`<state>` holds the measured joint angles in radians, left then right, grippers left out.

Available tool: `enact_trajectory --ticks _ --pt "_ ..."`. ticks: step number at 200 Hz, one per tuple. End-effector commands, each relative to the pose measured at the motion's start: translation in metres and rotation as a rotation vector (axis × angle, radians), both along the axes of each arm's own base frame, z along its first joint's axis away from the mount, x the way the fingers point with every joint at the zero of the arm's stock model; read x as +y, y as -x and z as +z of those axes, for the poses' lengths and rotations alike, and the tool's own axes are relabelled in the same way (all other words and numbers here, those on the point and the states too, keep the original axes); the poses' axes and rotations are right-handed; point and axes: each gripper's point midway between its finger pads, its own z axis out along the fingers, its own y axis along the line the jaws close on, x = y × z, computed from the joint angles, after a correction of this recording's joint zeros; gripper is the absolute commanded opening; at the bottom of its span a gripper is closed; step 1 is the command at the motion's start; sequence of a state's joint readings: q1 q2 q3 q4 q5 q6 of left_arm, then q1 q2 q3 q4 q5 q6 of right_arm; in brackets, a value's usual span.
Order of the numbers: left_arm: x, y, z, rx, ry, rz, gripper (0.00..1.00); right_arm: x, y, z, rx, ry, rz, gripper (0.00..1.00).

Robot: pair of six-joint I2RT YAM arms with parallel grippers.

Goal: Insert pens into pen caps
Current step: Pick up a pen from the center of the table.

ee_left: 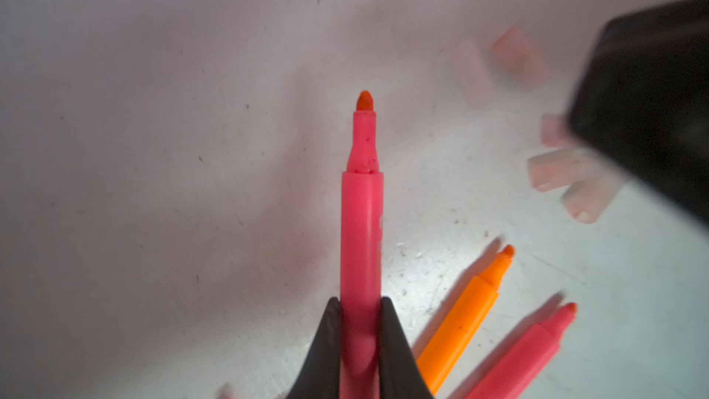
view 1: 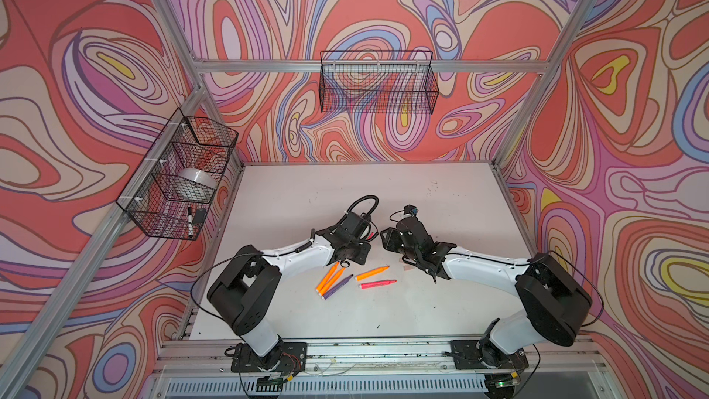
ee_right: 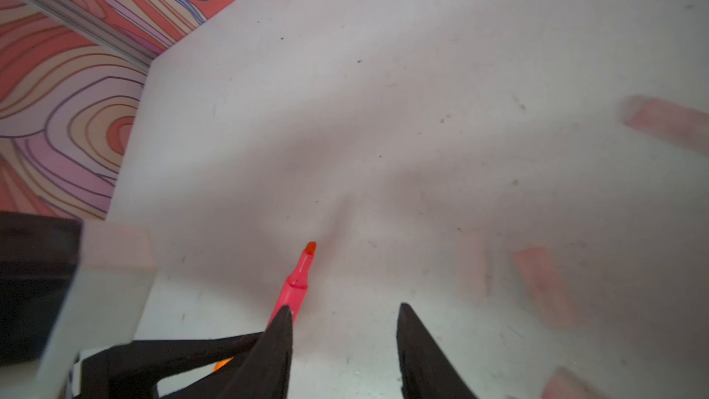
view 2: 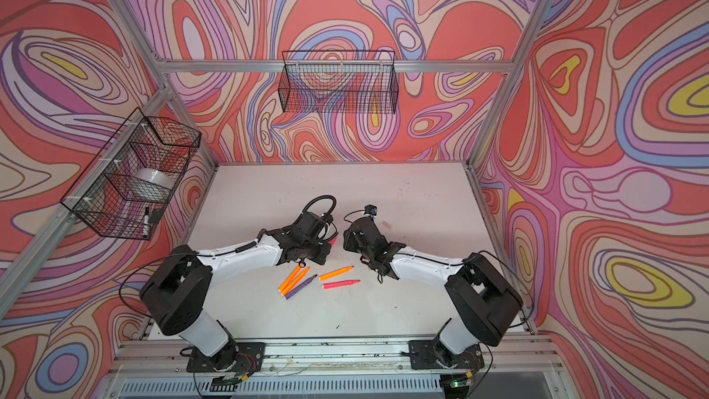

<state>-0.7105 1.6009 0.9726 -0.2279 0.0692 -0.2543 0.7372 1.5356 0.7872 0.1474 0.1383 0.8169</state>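
Pink tapered plastic pen [ee_left: 361,224] | left claw [ee_left: 360,301] clamped on it | right claw [ee_right: 344,307] parted

white arms [view 1: 303,254], black joints [view 1: 245,293]

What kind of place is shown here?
Probably a robot test cell: a left arm and right arm mounted at a white table, an aluminium frame, swirl-printed walls.

The pen caps [ee_left: 558,170] are blurred, and the held pink pen [ee_left: 361,224] runs off the picture's edge.
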Motion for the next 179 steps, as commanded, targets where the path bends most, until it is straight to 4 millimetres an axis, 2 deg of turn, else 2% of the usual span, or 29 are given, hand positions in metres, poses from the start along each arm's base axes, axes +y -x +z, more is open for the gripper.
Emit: enact_trajectory --ticks 1,31,64,108,122,157,179 --pt "-0.014 -0.002 0.035 -0.085 0.125 -0.039 0.1 0.029 0.0 0.022 -0.038 -0.187 0.047 0.44" --pt "-0.014 0.007 0.057 -0.134 0.204 -0.066 0.12 0.049 0.001 0.022 -0.046 -0.275 0.086 0.44" --pt "-0.011 0.017 0.063 -0.14 0.232 -0.082 0.12 0.058 -0.003 0.018 -0.032 -0.288 0.097 0.41" --pt "-0.012 0.019 0.061 -0.136 0.241 -0.084 0.14 0.058 0.0 0.025 -0.043 -0.294 0.092 0.09" --pt "-0.013 0.02 0.058 -0.125 0.241 -0.087 0.19 0.059 0.002 0.026 -0.04 -0.288 0.096 0.0" --pt "-0.012 0.018 0.054 -0.122 0.23 -0.085 0.3 0.062 0.003 0.026 -0.038 -0.288 0.098 0.0" --pt "-0.014 0.017 0.055 -0.123 0.232 -0.085 0.32 0.065 0.002 0.027 -0.039 -0.296 0.101 0.0"
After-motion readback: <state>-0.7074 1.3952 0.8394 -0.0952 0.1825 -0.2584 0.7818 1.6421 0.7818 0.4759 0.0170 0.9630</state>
